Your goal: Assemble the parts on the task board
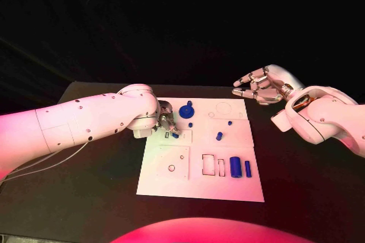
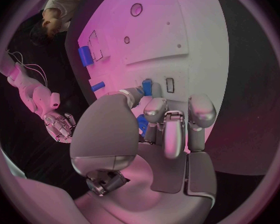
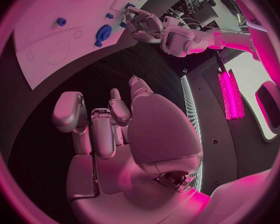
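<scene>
The white task board (image 1: 201,185) lies in the middle of the table. My left hand (image 1: 166,122) reaches over its far left part, and thumb and fingertip pinch a small blue part (image 2: 147,87) beside a narrow slot (image 2: 170,84). The same part (image 1: 175,135) sits just under the fingertips in the head view. A round blue knob (image 1: 187,113) stands right beside that hand. Small blue pegs (image 1: 220,135) stand mid-board, with a blue cylinder (image 1: 236,167) and a blue bar (image 1: 248,169) nearer me. My right hand (image 1: 262,85) hovers off the board's far right corner, loosely curled and holding nothing.
Empty outlined recesses (image 1: 208,164) lie beside the cylinder, and a square panel (image 1: 174,164) takes the board's near left. Black table (image 1: 84,190) surrounds the board. My left arm (image 1: 76,124) stretches across the table's left side.
</scene>
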